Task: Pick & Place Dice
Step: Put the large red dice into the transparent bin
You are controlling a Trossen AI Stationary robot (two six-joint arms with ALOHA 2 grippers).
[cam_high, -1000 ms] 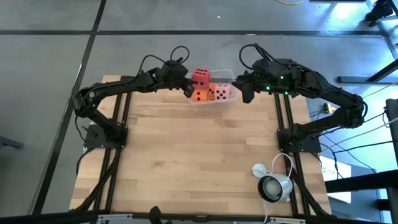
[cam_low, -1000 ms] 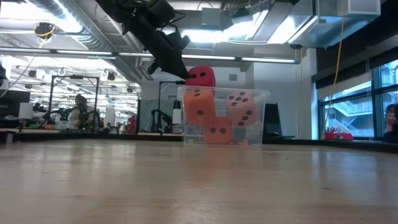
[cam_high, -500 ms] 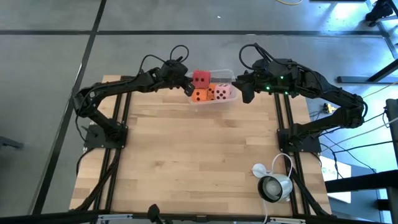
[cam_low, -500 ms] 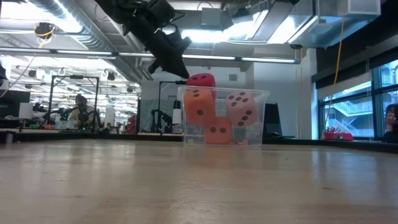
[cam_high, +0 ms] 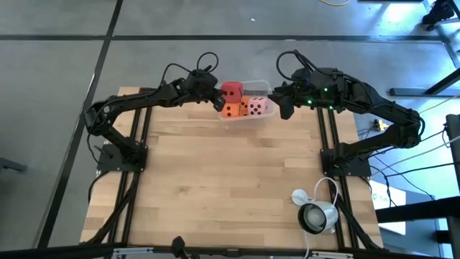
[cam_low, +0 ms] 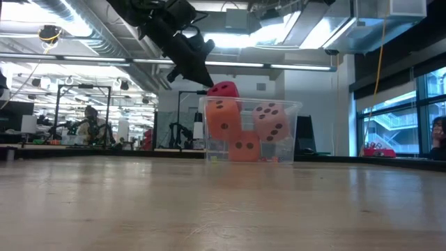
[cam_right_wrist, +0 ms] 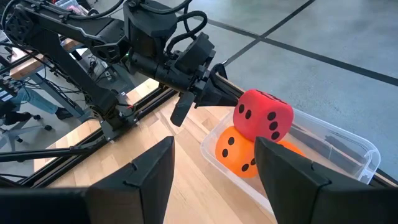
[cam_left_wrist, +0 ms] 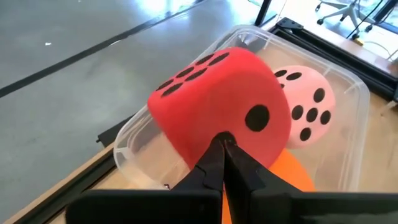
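1. High view: we see the left pincer (cam_high: 216, 98) at the far edge of the table (cam_high: 230, 180), its fingers closed, empty, against the red die (cam_high: 231, 91). That die sits over the clear plastic bin (cam_high: 263, 88). In the bin lie two orange dice (cam_high: 231, 110) and the pale pink die (cam_high: 257, 106), side by side. The right pincer (cam_high: 282, 101) waits just beside the bin's other end. A white lamp-like device (cam_high: 315, 216) with a cable lies at the near right corner of the table. We count four dice from above.

2. Low view: here we find a second orange die (cam_low: 244, 147) at the bin's floor, under the upper orange one and the pink one; the overhead camera shows only part of it. The red die pokes above the bin's rim, tilted, with the dark fingertip pressed to its left side. Whether it rests on the orange die below is hard to make out. The right arm is out of frame.

3. Left wrist view: the two fingers meet in a tight point, pressed against the red die's foam at a low edge. Pink die behind, a sliver of orange beneath.

4. Right wrist view: the right pincer's fingers (cam_right_wrist: 149, 171) stand apart, holding nothing. The pink die is not seen here; part of the bin is cut off.
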